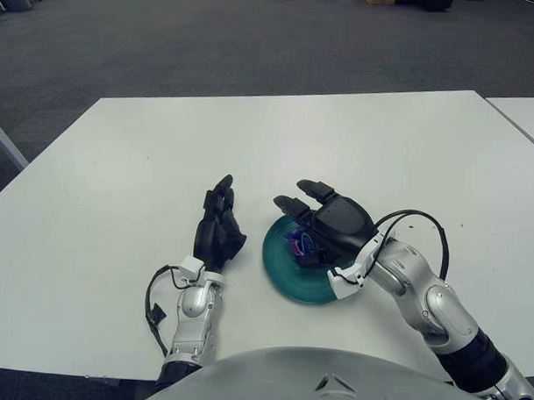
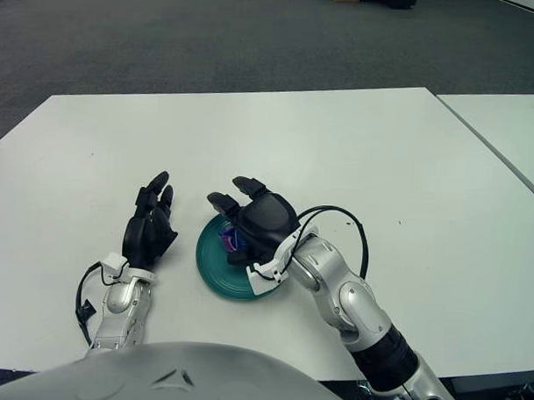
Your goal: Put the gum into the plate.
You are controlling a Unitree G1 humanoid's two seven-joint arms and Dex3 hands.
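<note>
White counter [image 1: 357, 142] carries a teal plate [image 1: 286, 275] near its front edge. Right robot hand [image 1: 323, 221] hovers over the plate, fingers spread, holding nothing. Left robot hand [image 1: 219, 230] just left of the plate, fingers relaxed, empty. Gum [image 1: 299, 244] lies in the plate under the right palm, mostly hidden; long axis and heading can't be read. Right eye view shows no more of it [image 2: 230, 241].
</note>
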